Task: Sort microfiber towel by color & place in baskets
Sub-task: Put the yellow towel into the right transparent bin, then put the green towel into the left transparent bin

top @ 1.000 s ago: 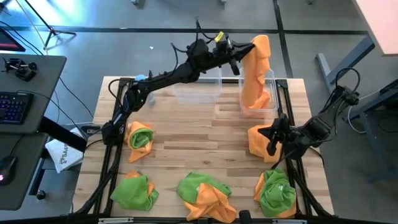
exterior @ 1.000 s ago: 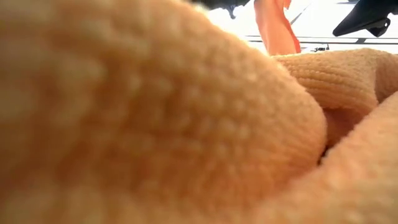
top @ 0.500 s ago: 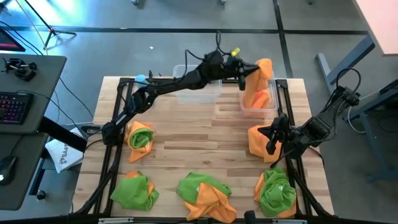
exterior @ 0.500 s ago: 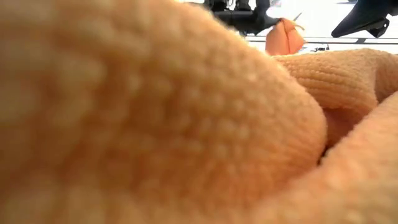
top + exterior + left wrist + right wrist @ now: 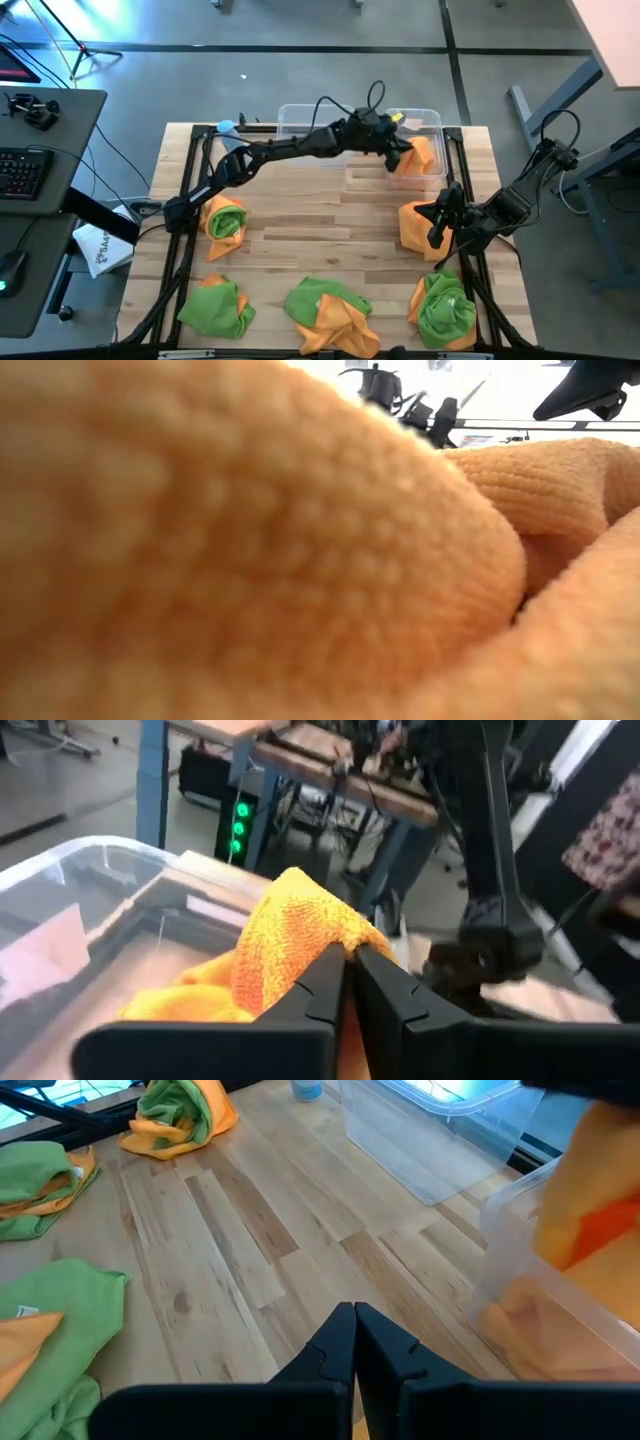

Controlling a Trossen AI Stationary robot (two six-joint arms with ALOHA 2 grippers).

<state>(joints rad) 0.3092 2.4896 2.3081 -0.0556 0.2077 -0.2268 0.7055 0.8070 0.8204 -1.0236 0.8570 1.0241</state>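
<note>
Two clear baskets stand at the table's far edge, the wider one [image 5: 315, 125] to the left of the narrower one [image 5: 432, 118]. My left gripper [image 5: 405, 155] reaches over the narrower basket's rim, shut on an orange towel [image 5: 422, 157] that lies bunched inside it. My right gripper [image 5: 437, 228] hangs shut over the table's right side, beside another orange towel [image 5: 412, 225], touching nothing. In the right wrist view its fingers [image 5: 355, 1342] are together above bare wood. My left gripper pinches a raised fold of the orange towel [image 5: 300, 925] between its two fingers. The fingers come slanting from the table's left, close to level. The rest of the towel [image 5: 185, 1005] lies slack inside the narrower basket.
Other towels lie on the table: an orange-and-green bundle [image 5: 225, 217] at left, a green one [image 5: 215, 305] near left, a green-and-orange heap [image 5: 330, 315] near the middle, a green one [image 5: 445, 310] near right. A blue-capped bottle [image 5: 227, 126] stands far left. An orange towel [image 5: 250, 560] fills the low view.
My left gripper has come down toward the narrower basket. The orange towel, which hung long below the fingers, has sunk into the basket and bunched up there.
</note>
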